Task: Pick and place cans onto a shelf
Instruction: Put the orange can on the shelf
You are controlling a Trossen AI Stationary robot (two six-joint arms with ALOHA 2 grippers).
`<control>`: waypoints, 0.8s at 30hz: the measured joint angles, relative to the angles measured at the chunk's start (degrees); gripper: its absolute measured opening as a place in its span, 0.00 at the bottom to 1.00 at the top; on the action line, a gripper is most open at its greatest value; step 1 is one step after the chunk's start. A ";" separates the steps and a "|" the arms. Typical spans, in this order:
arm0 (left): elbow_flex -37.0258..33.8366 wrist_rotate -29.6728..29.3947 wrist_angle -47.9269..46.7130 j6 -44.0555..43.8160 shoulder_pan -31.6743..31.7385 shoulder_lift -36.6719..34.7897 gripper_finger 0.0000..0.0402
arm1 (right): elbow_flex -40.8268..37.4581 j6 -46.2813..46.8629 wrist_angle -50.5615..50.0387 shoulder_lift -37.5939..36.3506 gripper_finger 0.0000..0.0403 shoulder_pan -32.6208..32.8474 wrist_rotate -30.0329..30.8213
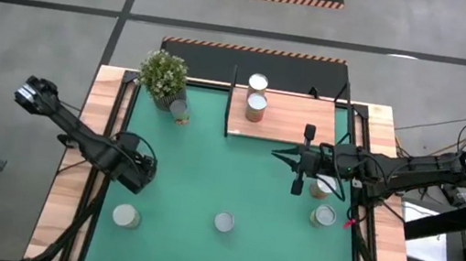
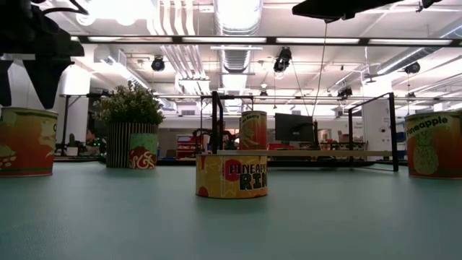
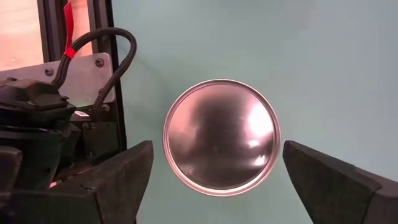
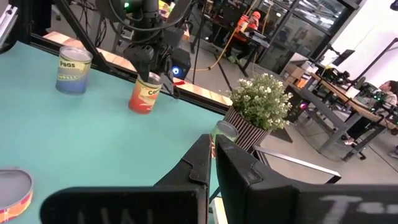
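My left gripper [image 3: 217, 149] points down over an orange-labelled can [image 4: 146, 94], open, with one finger on each side of its silvery round top [image 3: 221, 144] and apart from it. This can stands upright on the green mat [image 1: 208, 173] near the left edge; in the high view the gripper [image 1: 132, 171] hides it. My right gripper [image 4: 212, 146] hangs level over the mat's right half, shut and holding nothing. Two cans [image 1: 256, 106] stand on the light-wood shelf [image 1: 300, 117] at the far side.
Loose cans stand on the mat: one near left [image 1: 126, 216], one near centre [image 1: 224, 222], two at the right [image 1: 324, 216], one beside the potted plant [image 1: 164, 74] at the far left. The shelf's right part is bare wood. Black frame rails [image 1: 112, 131] edge the mat.
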 joint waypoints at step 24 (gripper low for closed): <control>-5.73 0.15 7.03 0.04 0.00 1.27 0.79 | 0.00 -0.02 -0.37 0.01 0.03 -0.02 0.02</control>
